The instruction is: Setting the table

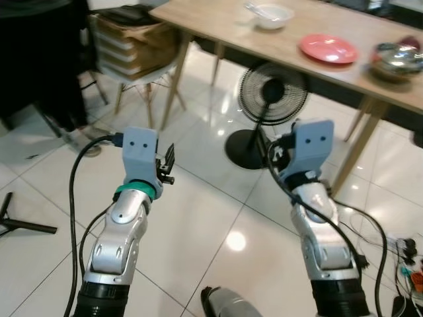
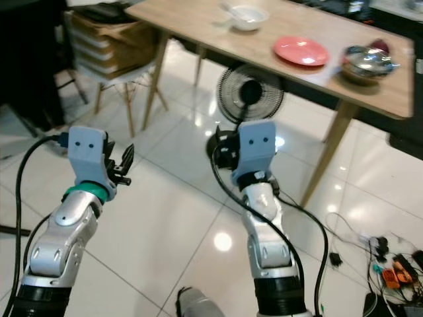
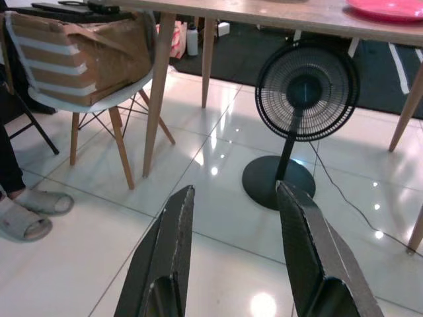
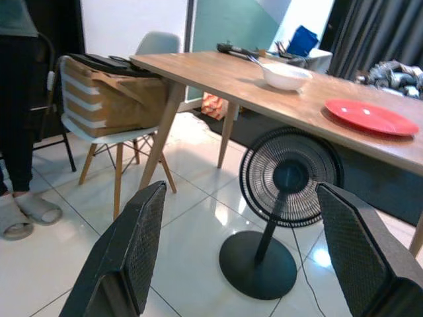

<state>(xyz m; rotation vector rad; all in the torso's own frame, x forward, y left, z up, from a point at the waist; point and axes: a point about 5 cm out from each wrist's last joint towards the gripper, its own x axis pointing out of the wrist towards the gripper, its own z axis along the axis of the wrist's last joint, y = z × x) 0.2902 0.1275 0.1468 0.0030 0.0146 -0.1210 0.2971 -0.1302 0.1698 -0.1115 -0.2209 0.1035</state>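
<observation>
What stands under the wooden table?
A black fan stands on the floor under the table, its round base on the tiles. The tabletop covers part of its upper grille from the head views.

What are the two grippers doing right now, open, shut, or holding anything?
Left gripper: open, holding nothing, raised above the floor short of the table.
Right gripper: open wide, holding nothing, facing the fan.
</observation>
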